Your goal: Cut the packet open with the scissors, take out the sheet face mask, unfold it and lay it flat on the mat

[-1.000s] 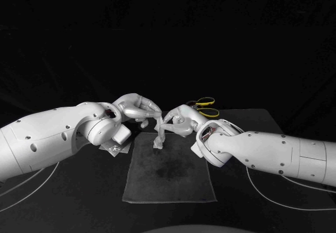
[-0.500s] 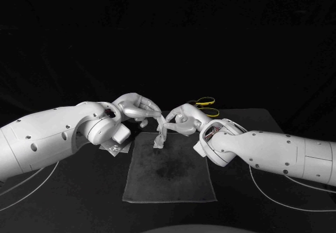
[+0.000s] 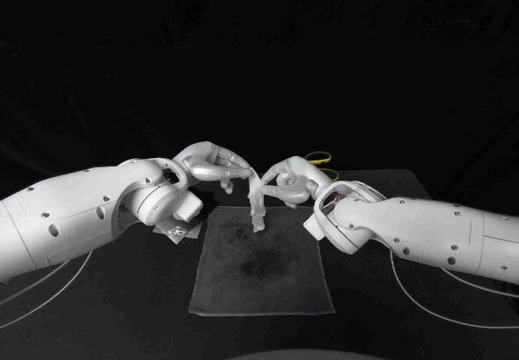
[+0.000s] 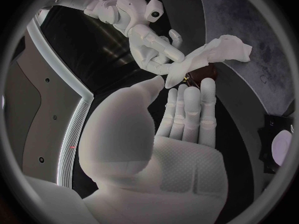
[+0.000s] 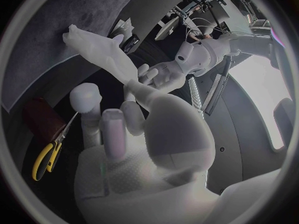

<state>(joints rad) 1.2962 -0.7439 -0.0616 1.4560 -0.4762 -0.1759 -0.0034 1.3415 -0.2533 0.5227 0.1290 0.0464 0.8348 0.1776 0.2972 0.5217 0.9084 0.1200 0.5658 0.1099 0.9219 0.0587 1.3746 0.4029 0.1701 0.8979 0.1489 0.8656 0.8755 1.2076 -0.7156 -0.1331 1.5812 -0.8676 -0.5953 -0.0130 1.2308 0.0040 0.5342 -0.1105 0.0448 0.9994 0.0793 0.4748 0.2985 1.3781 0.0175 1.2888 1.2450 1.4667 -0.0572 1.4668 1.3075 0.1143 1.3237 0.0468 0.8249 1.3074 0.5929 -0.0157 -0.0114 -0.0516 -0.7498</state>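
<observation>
A folded white sheet mask [image 3: 259, 204] hangs as a narrow strip over the far end of the grey mat [image 3: 259, 279]. Its top is pinched between my two hands, which meet above the mat's far edge. My left hand [image 3: 217, 165] holds it from the left, and my right hand [image 3: 286, 180] holds it from the right. In the left wrist view the mask [image 4: 218, 51] stretches from my left hand's fingertips [image 4: 187, 90] to my right hand [image 4: 152, 42]. The cut packet [image 3: 178, 229] lies flat on the table left of the mat. The yellow-handled scissors [image 3: 317, 158] lie behind my right hand.
A dark brown object [image 5: 40, 115] sits next to the scissors [image 5: 47, 157] beyond the mat's far right corner. Thin white cables [image 3: 433, 304] trail across the table under both forearms. The near half of the mat lies bare.
My right hand has stayed at about the same height, close to the left hand. The mask has swung right and now hangs straighter, lifted a little off the mat's far edge.
</observation>
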